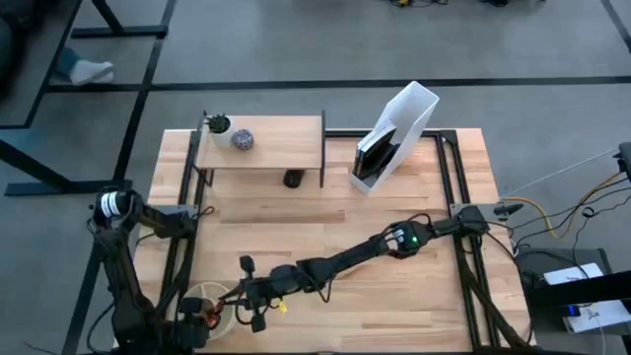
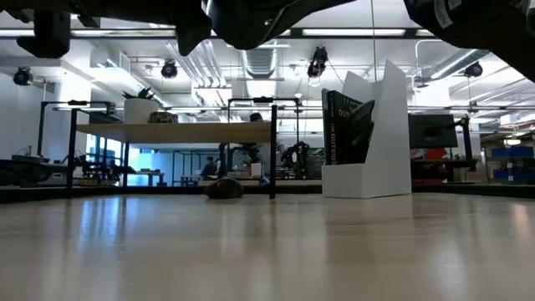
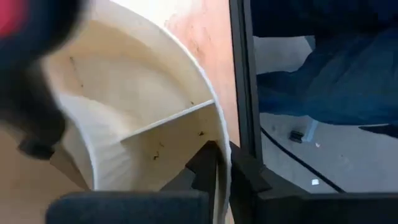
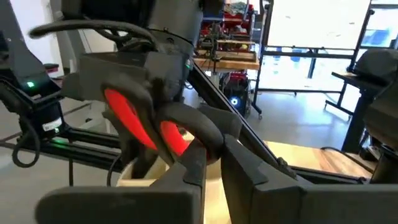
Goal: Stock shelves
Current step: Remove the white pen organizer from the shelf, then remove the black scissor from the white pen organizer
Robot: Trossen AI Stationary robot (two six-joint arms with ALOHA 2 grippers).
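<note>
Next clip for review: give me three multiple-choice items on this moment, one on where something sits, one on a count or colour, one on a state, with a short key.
1. Where does the small dark rounded object lie?
A. on the tabletop under the low light-wood riser shelf with black metal legs
B. inside the white angled file holder
C. in the round white divided bowl

2. How many things stand on the shelf's top board?
A. none
B. two
C. five

3. How do the dark books stand in the file holder?
A. flat on the table
B. leaning inside it
C. stacked on the shelf

Key: 1 A, since the high and low views show it on the table between the shelf's legs. 2 B, the small potted plant and the small patterned ball. 3 B, as the low view shows them tilted within the holder.
</note>
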